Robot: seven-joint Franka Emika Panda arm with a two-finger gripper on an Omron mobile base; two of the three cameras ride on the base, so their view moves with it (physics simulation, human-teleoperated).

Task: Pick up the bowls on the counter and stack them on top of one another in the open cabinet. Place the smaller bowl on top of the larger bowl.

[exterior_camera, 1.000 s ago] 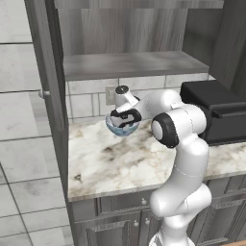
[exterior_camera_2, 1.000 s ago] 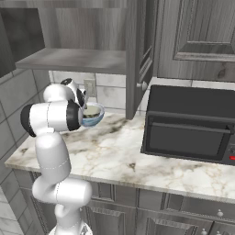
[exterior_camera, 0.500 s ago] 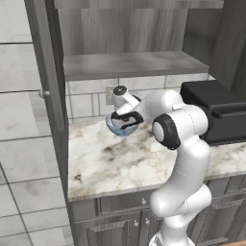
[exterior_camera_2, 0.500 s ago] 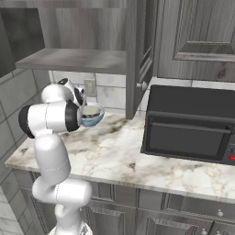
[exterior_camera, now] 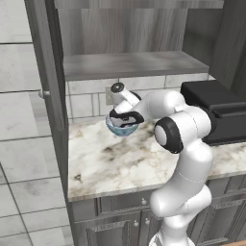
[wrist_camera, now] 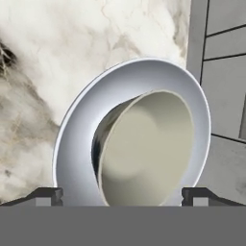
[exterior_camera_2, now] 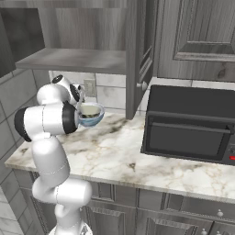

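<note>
End effector [wrist_camera: 122,194], its fingers newly spread apart, has released the smaller bowl [wrist_camera: 149,149] into the larger bowl [exterior_camera: 122,128] directly beneath it on the counter [exterior_camera: 120,163]; moving the stack into the open cabinet [exterior_camera: 129,65] remains.

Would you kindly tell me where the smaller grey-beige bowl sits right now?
The smaller bowl sits nested inside the larger bowl, on the counter near the tiled back wall, below the open cabinet's shelf and left of the black microwave.
</note>
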